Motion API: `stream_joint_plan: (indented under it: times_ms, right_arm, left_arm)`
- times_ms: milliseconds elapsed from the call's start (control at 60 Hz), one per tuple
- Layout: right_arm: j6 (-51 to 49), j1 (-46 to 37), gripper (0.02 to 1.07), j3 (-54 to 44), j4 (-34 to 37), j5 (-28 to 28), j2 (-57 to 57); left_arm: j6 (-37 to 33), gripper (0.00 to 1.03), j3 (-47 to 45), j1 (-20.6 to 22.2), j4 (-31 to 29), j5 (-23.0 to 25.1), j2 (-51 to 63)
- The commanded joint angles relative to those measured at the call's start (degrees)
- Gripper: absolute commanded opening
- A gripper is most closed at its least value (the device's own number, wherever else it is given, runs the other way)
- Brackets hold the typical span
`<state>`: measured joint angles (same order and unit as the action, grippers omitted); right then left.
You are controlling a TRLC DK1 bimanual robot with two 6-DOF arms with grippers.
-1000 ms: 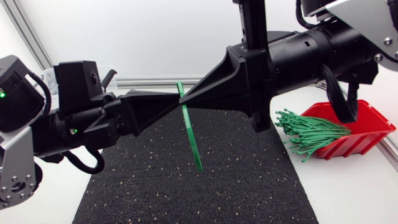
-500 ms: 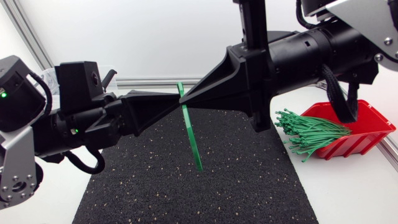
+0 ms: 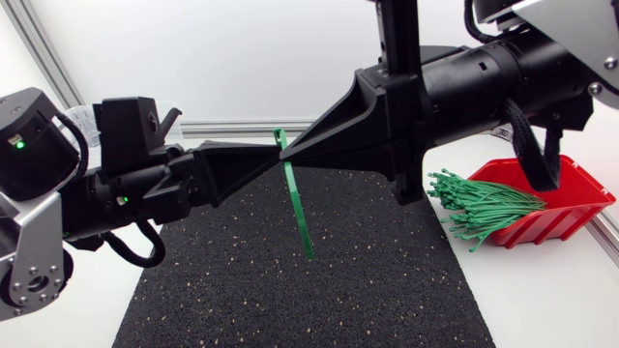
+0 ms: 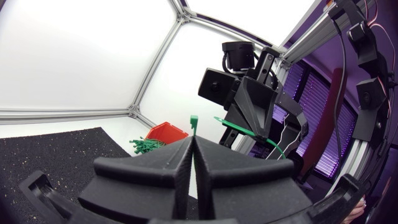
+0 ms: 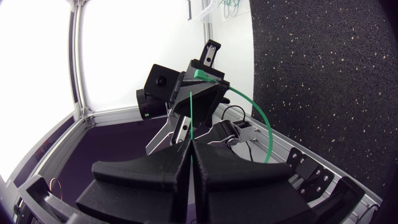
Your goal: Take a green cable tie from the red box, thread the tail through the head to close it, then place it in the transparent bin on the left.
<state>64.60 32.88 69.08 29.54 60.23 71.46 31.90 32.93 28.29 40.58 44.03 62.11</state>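
Left gripper point(image 3: 277, 158) clamping shut on green cable tie point(image 3: 298, 208) | right gripper point(image 3: 293, 155) meeting it tip-to-tip, also pinching the tie, above black mat point(image 3: 290, 300) far-middle | tail hanging over mat centre, sitting slightly higher than a second ago, left arm nudging in | red box point(image 3: 571, 198) lying off mat's right edge | judging: head and tail being aligned, closure not confirmed.

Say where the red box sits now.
In the head view, the red box sits at the right, beside the black mat, green ties spilling from it.
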Motion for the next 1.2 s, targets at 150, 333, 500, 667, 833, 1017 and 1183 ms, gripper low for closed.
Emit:
stream_joint_plan:
  times_ms: [150,333,500,667,833,1017,1183]
  right_arm:
    - [2.0,-0.2,0.07,0.2,-0.8,0.3,0.0]
    - [2.0,-0.4,0.07,-0.3,-1.2,0.3,0.3]
    - [1.9,-0.5,0.07,-0.6,-1.7,0.3,0.6]
    - [1.9,-0.4,0.07,-1.1,-1.7,0.3,1.0]
    - [1.9,-0.5,0.07,-1.5,-1.7,0.3,1.0]
    - [1.9,-0.7,0.07,-1.9,-1.9,0.3,1.0]
    - [1.9,-0.9,0.07,-2.3,-2.3,0.2,1.0]
  left_arm:
    - [1.0,0.04,1.6,-0.1,1.0,-0.2,0.6]
    - [1.1,0.04,1.7,0.6,1.0,-0.2,0.5]
    - [1.1,0.04,1.6,1.1,1.0,-0.2,0.1]
    - [1.1,0.04,1.8,1.0,1.1,-0.2,0.0]
    - [1.1,0.04,1.9,0.7,1.1,-0.2,0.0]
    - [1.4,0.04,2.3,0.4,1.1,-0.2,0.0]
    - [1.4,0.04,2.3,0.4,1.1,-0.2,0.1]
